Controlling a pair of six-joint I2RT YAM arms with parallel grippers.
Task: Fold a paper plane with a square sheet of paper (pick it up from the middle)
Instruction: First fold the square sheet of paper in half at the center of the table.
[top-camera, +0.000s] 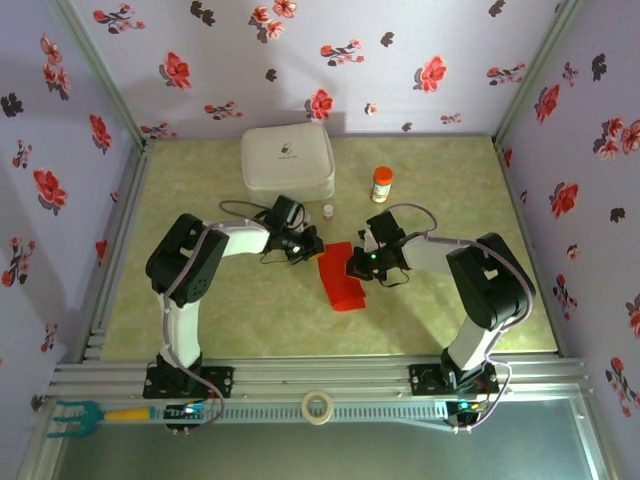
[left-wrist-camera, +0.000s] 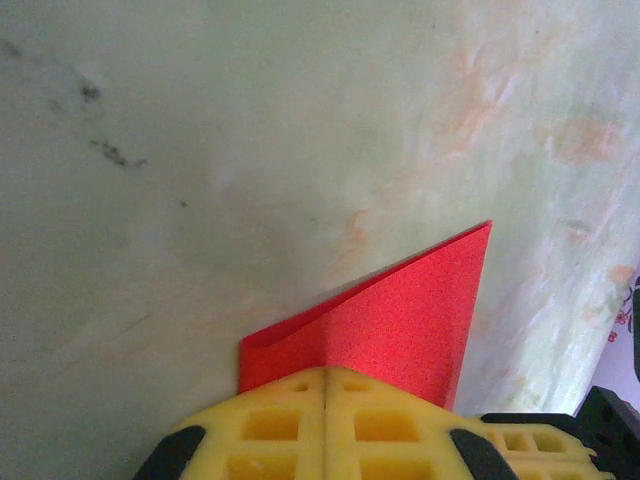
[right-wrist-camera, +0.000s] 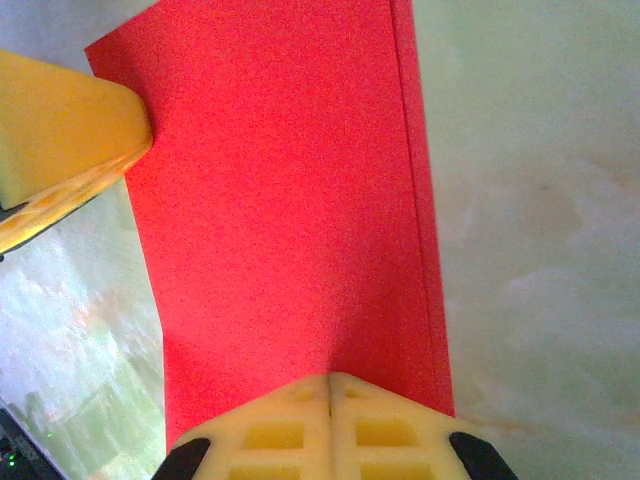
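The square sheet of paper (top-camera: 340, 282) is clamped by left end effector (left-wrist-camera: 326, 382) and right end effector (right-wrist-camera: 328, 384).

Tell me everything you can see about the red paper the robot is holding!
The red paper is thin, bright and plain. It is folded: a second layer's edge runs along one long side, making a strip rather than a square. It is near the middle of the greenish table, between the arms. The left gripper is pinched shut on a pointed corner, the right gripper on an edge. Whether it lies on the table or hangs just above is unclear.
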